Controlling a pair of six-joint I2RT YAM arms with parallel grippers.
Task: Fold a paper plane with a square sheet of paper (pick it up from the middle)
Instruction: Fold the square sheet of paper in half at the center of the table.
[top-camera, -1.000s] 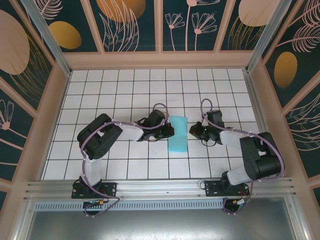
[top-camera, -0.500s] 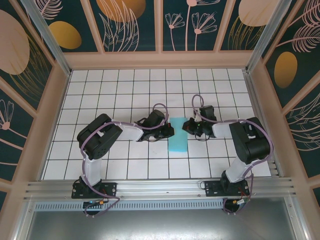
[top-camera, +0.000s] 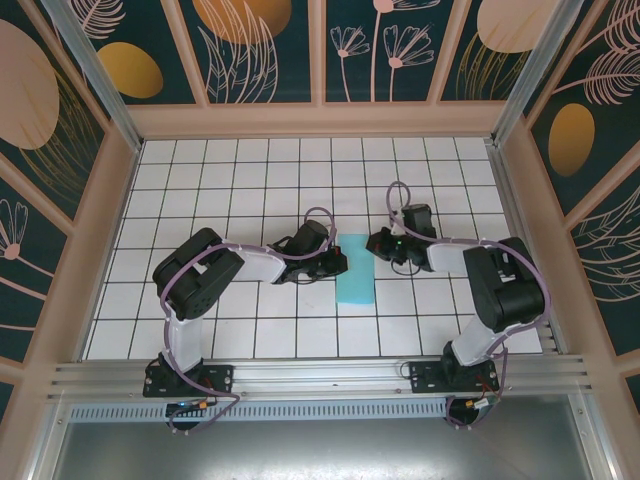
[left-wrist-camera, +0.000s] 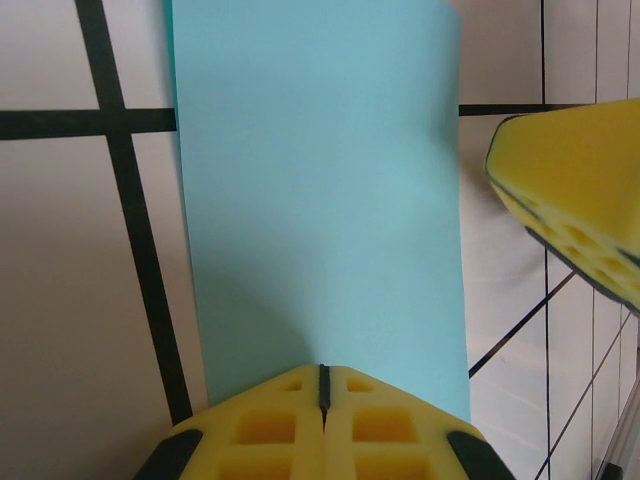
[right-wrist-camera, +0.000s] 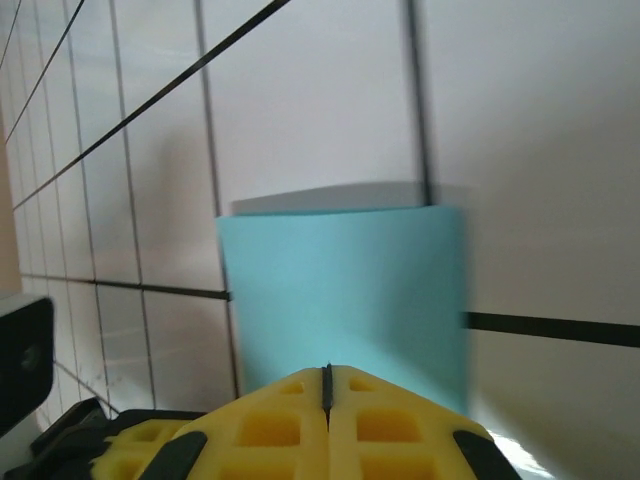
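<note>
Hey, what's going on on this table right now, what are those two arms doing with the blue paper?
Two robot arms are working on a light-blue sheet of paper lying flat on the gridded table. It shows as a narrow rectangle, so it looks already folded in half. The left gripper, shut, sits at the paper's left edge. The right gripper, also shut, is by its far right corner. The left one is holding the paper in place, and there is no plane shape yet.

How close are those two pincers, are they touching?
Apart. The left wrist view shows the left pincer at the near edge of the blue paper, the right pincer well off to one side.
</note>
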